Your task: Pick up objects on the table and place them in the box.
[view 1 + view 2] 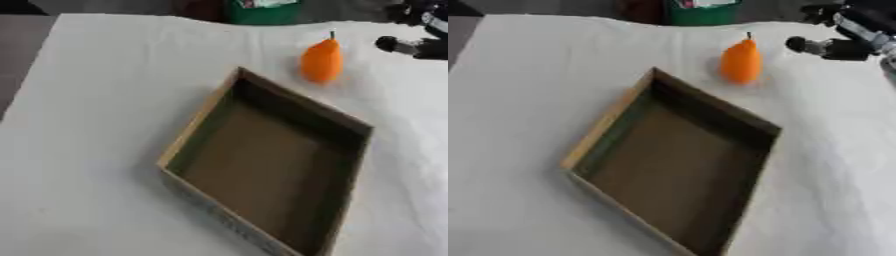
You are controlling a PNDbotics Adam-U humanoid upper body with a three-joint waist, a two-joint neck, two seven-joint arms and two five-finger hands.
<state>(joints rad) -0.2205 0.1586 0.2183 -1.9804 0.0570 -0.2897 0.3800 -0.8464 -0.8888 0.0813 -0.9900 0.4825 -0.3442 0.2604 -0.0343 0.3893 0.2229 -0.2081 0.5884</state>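
A white bench (105,100) fills most of the view. On it, near the middle, lies a shallow brown cardboard box (605,125), turned so that one corner points toward the far side. The box sits open-topped, and nothing shows inside it but its bare brown floor.

Just beyond the box's far corner, a little to the right, an orange pear-shaped fruit (740,62) stands upright on the bench with a short dark stem at its top. It is close to the box but apart from it.

The right hand (833,47) comes in at the far right corner, black with silver parts, to the right of the fruit and apart from it. One dark fingertip points left toward the fruit. I cannot tell whether its fingers are spread or curled.

A green thing (262,11) stands at the far edge of the bench.
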